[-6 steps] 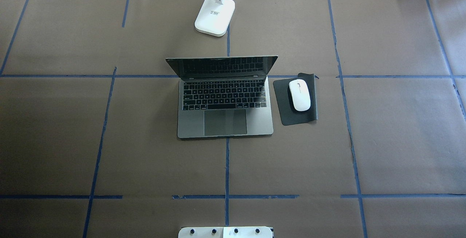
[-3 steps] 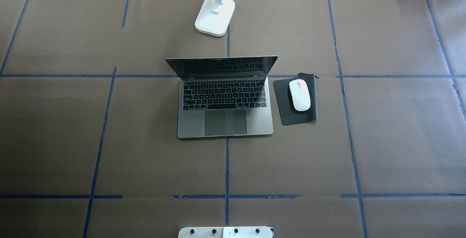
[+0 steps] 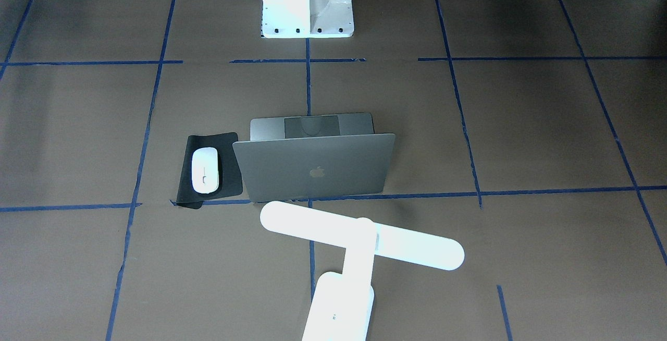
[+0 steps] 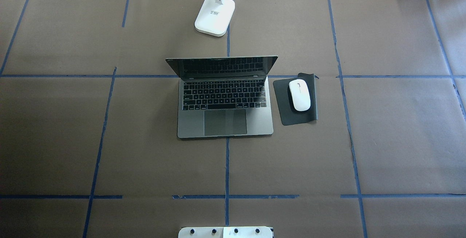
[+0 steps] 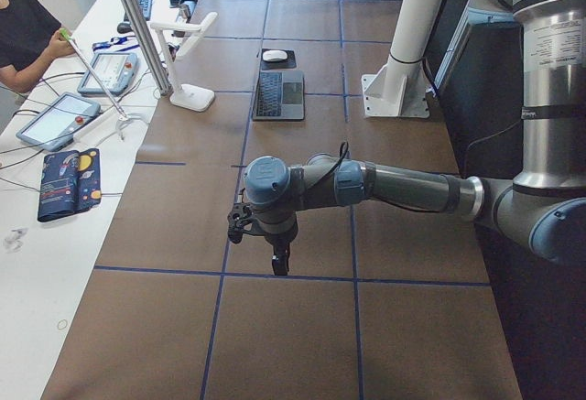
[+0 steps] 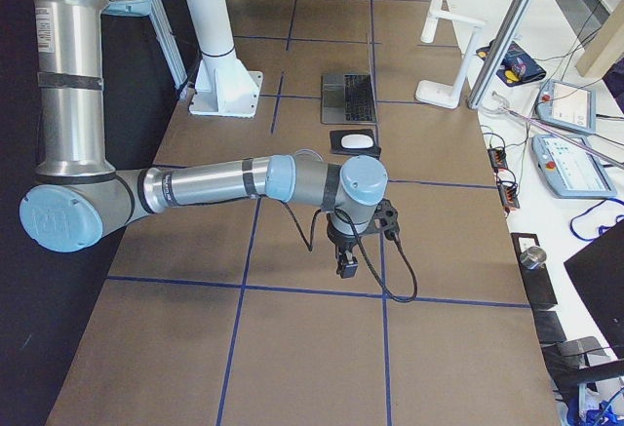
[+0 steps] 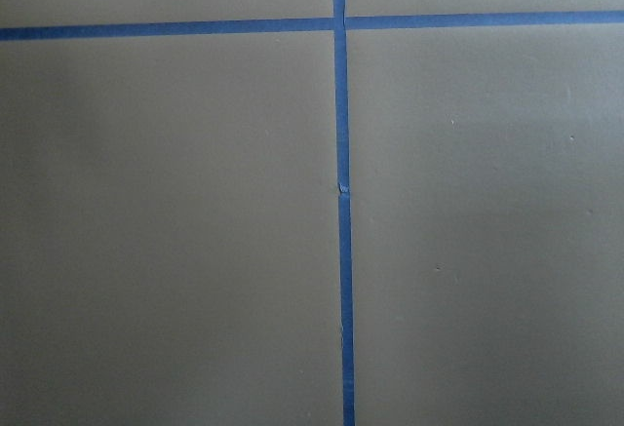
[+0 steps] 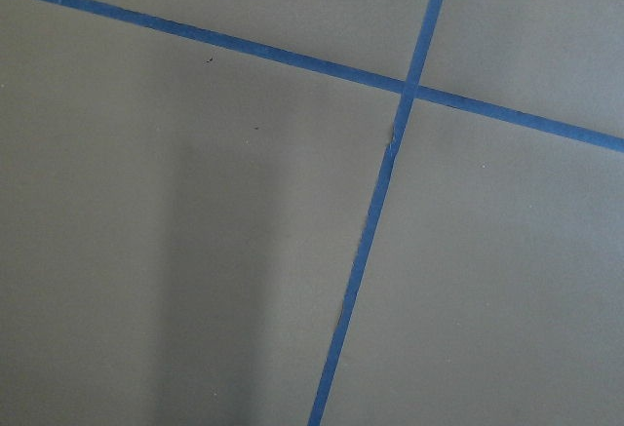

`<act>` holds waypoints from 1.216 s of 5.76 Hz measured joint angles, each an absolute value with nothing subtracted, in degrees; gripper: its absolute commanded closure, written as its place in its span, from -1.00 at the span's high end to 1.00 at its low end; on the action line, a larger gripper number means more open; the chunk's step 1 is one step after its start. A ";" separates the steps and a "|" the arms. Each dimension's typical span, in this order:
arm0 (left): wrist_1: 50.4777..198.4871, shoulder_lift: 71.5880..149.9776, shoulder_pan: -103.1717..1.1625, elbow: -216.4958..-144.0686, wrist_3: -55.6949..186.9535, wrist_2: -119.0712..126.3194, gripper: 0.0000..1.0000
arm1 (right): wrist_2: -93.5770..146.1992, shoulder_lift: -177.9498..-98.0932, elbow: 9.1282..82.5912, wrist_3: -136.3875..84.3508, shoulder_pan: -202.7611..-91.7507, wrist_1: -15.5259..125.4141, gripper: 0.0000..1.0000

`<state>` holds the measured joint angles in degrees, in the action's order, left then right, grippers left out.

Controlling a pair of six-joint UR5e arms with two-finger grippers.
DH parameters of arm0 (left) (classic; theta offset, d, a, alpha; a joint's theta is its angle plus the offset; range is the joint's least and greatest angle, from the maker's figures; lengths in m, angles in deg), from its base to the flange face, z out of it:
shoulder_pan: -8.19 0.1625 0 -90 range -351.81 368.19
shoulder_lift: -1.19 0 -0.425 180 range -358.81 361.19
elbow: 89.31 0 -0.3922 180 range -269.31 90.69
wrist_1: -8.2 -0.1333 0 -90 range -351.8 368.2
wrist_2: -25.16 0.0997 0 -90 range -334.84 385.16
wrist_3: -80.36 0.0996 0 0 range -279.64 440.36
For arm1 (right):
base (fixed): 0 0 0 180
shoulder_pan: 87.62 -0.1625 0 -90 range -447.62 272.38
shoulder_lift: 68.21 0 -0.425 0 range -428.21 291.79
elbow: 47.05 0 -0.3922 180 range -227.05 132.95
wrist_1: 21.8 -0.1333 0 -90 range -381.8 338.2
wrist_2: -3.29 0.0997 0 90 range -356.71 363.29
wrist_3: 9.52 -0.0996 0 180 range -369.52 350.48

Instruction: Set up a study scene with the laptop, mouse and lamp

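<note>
The counter point(image 4: 109, 139) holds the open laptop point(image 4: 225, 99) at its middle, the mouse point(image 4: 299, 95) on a black mat point(image 4: 298, 118) just beside it toward the right edge, and the lamp point(image 4: 214, 16) by the far edge. The left arm point(image 5: 394, 185) and right arm point(image 6: 214, 184) hang low at its ends; I cannot tell whether their jaws are apart. A low inward sweep might clip the screen point(image 4: 222, 66) or topple the lamp.

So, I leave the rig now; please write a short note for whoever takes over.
Left gripper: over bare table, far from the things; open or shut cannot be told.
Right gripper: the same.
Laptop open at the centre; mouse on the black mat on its right; lamp upright beyond the lid.
Done: all three appear placed.
Left: probably nothing; I cannot tell whether the lamp is lit.
</note>
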<state>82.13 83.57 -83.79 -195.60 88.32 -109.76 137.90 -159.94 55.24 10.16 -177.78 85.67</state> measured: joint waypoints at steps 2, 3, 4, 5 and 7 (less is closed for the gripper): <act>82.11 83.53 -83.81 -196.29 88.24 -108.98 1.00 | 137.42 -159.91 54.97 4.59 -177.09 83.94 1.00; 82.18 83.68 -83.77 -196.58 88.20 -108.99 1.00 | 137.02 -160.16 54.64 0.72 -176.34 80.63 1.00; 82.18 83.79 -83.72 -196.70 88.19 -109.08 1.00 | 136.69 -160.44 54.12 -1.07 -176.03 78.28 1.00; 82.14 83.85 -83.65 -196.50 88.21 -109.15 1.00 | 136.58 -160.51 53.76 -1.72 -175.95 77.39 1.00; 81.92 83.53 -83.58 -195.75 88.33 -109.19 1.00 | 136.64 -160.51 53.60 -2.04 -175.95 77.10 1.00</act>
<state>81.92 83.53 -83.58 -195.75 88.33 -109.19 136.64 -160.51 53.60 -2.04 -175.95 77.10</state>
